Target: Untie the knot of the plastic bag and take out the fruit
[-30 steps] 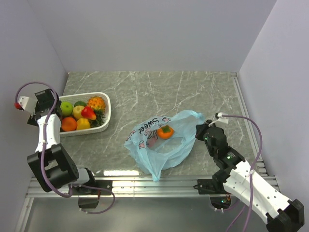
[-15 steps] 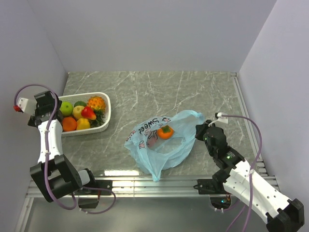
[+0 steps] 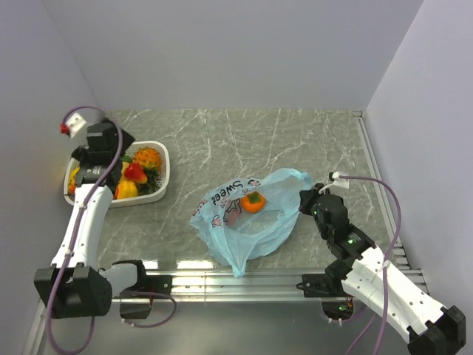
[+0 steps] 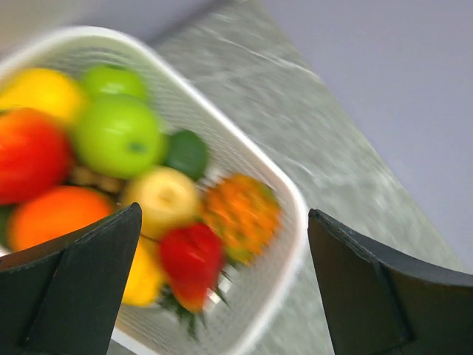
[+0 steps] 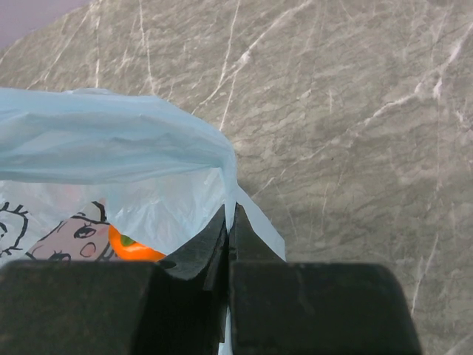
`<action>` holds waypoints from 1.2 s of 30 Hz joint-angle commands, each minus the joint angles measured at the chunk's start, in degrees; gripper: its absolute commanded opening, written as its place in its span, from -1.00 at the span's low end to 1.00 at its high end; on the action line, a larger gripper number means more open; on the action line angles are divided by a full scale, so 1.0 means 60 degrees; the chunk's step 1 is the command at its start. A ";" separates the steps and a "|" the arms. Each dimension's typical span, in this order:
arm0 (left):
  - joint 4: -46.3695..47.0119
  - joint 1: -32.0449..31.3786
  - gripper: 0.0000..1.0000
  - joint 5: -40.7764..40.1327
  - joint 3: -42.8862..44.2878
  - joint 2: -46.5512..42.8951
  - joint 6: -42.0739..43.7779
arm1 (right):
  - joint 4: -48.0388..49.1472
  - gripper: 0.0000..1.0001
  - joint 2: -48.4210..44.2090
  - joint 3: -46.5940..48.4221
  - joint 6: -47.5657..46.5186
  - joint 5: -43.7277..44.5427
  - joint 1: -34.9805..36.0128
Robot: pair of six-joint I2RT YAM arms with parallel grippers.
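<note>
We see the grey marbled desk (image 3: 259,140) with the plastic bag (image 3: 229,237) lying crumpled right of its middle, pale blue, its lettering partly lost in folds. At far left stands the white basket (image 3: 164,174), partly hidden by the left arm. The left pincer (image 4: 223,222) hangs over the basket, jaws spread wide and holding nothing — that wrist view is blurred, so the fruit (image 4: 188,259) heaped below reads only as patches of green, yellow, orange and red. The right pincer (image 5: 229,222) is clamped tight on the bag's right edge. One orange persimmon (image 3: 253,201) shows in the bag's open mouth — from the right wrist, only a sliver.
</note>
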 commanded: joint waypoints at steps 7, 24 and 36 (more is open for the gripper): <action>0.0241 -0.4726 0.99 0.1752 0.0363 -0.0750 0.1783 | 0.0808 -1.00 0.0214 0.0208 -0.0336 -0.0266 -0.0039; -0.0504 -1.2597 0.63 0.1433 0.2222 0.3217 0.3265 | 0.0324 -1.00 -0.0415 -0.0055 -0.0438 -0.0486 -0.0025; 0.0240 -1.1338 0.69 -0.0222 0.2590 0.5314 0.1098 | 0.0339 -1.00 -0.0737 -0.0421 -0.0497 -0.0692 -0.0025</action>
